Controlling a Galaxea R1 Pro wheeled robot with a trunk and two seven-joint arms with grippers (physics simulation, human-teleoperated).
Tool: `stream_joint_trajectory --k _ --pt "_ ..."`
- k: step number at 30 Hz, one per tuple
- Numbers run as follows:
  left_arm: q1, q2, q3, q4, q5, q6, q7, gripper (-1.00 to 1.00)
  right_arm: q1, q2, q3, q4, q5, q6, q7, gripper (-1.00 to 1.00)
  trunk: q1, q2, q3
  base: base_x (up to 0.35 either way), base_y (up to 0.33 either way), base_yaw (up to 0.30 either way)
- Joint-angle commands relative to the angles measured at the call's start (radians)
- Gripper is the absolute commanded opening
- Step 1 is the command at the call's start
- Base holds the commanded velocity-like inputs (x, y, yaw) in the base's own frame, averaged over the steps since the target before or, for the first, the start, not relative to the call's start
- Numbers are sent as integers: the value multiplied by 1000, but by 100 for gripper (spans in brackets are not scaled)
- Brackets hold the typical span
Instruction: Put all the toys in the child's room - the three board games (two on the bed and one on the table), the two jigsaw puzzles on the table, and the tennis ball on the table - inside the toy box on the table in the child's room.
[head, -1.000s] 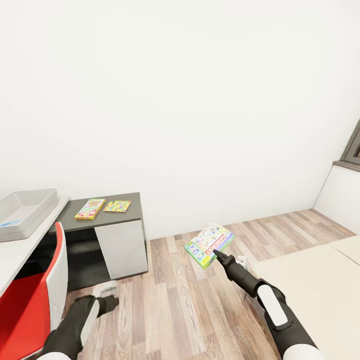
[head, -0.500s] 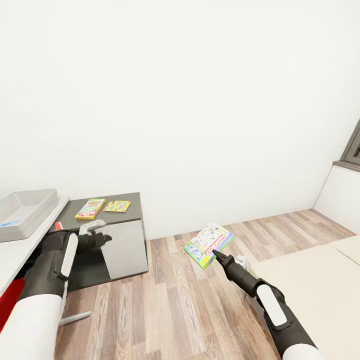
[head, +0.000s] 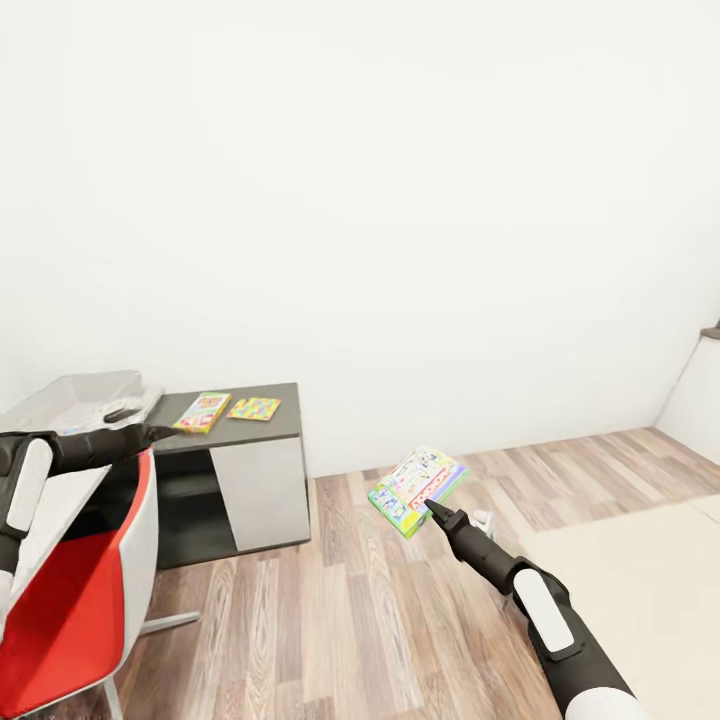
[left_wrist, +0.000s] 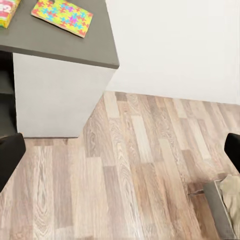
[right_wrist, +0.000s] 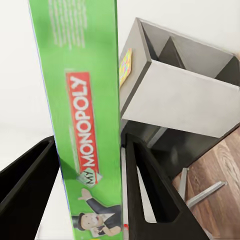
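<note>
Right gripper (head: 430, 507) out over the wooden floor (head: 330, 620), fingers (right_wrist: 150, 195) clamped on the edge of a green and white board game (head: 417, 488); box lifted clear of everything and tilted, cover facing up. Seen close from the right wrist: green side panel (right_wrist: 85, 115) of that box pinched between the two dark fingers, "MY MONOPOLY" printed along it.

Left gripper (head: 135, 425) raised at the left, pointing away from the toy box (head: 75, 398), fingers spread wide and holding nothing (fingertips at opposite edges of the left wrist picture, bare floor between them).

Toy box, a shallow light grey tray, sitting on the pale surface (head: 45, 500) at the far left. Just beside it, on the lower dark grey side unit (head: 240, 470), a yellow-green board game (head: 202, 411) lying flat, and next to that, a little apart, a jigsaw puzzle (head: 253, 408), also flat; same puzzle (left_wrist: 62, 16) in the left wrist view, near the unit's corner, with a sliver of the yellow-green game (left_wrist: 7, 11) at the edge.

Red and white chair (head: 85, 600) in front of the surface, below the left arm. Beige bed (head: 640, 590) at the lower right, beside the right arm.
</note>
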Motion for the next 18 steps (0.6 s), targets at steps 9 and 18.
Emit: stream_joint_trajectory --k 9,18 --pt "-1 109 2 26 29 5 -288 100 -1 -3 -3 0 -7 11 3 -100 1 -2 -2 0 0 277" --pt "0 110 0 27 24 1 -295 100 -3 -12 -2 -148 -6 14 8 -100 1 -2 -2 70 -46 144"
